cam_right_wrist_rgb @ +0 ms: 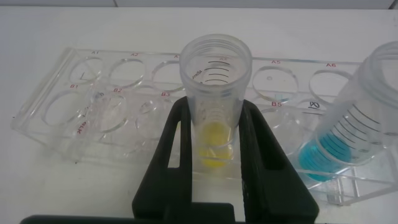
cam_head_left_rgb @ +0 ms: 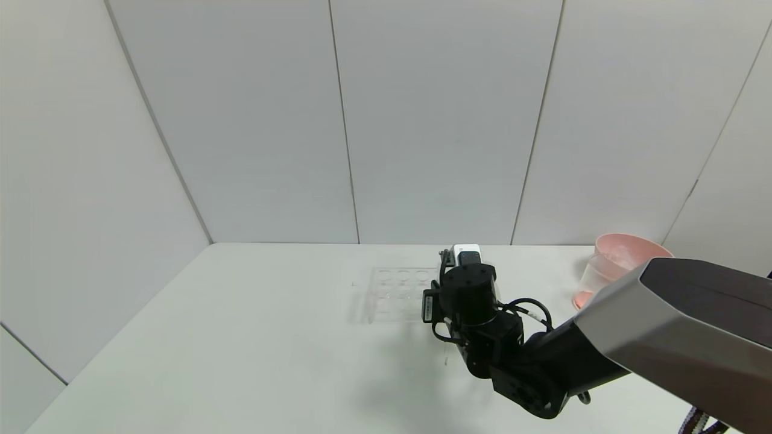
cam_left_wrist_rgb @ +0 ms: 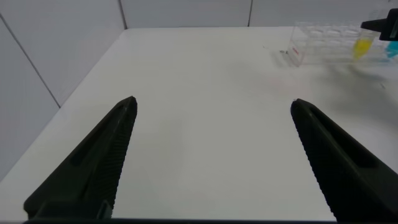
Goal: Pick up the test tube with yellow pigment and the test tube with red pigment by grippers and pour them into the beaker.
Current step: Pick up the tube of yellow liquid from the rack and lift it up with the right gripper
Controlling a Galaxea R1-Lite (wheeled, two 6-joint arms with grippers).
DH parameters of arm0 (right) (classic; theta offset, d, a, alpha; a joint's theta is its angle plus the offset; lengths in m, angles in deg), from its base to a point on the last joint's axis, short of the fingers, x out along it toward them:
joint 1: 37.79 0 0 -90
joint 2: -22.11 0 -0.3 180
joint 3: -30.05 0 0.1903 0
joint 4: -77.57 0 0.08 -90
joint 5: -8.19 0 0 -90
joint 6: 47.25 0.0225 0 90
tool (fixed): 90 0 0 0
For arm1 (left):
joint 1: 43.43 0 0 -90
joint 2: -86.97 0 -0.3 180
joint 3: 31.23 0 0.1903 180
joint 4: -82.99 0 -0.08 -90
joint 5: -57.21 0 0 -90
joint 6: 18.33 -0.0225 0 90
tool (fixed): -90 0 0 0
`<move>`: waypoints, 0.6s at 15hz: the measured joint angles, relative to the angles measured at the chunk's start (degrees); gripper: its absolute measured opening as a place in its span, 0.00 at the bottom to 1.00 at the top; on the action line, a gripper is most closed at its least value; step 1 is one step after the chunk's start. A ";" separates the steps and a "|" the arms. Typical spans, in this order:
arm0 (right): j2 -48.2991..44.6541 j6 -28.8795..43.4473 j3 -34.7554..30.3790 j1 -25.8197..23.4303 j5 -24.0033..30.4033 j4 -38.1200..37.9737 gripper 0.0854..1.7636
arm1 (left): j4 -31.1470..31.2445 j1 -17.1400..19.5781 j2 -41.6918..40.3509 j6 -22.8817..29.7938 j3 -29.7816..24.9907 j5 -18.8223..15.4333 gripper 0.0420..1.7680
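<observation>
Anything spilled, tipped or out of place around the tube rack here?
Nothing stands out. The tube rack sits flat, the yellow tube stands upright between the right gripper fingers, the blue tube stands beside it, and no liquid shows on the table.

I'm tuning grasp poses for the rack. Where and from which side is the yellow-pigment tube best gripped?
Probably on its clear wall just below the threaded rim, above the rack, coming from the robot's side with one finger on each flank. The test tube with yellow pigment stands upright; the right gripper already brackets it there. The blue tube crowds one side.
</observation>
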 joint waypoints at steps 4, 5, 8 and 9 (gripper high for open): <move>-1.85 -1.95 0.13 -0.05 0.06 -0.07 0.25 | -0.05 0.00 0.00 0.00 0.00 0.00 1.00; -2.62 -2.63 0.20 -0.18 0.05 -0.02 0.25 | -0.05 0.00 0.00 0.00 0.00 0.00 1.00; -4.97 -3.62 0.22 -0.46 0.05 -0.20 0.25 | -0.05 0.00 0.00 0.00 0.00 0.00 1.00; -5.85 -4.44 0.22 -0.68 0.05 -0.18 0.25 | -0.02 0.00 0.00 -0.02 0.00 0.00 1.00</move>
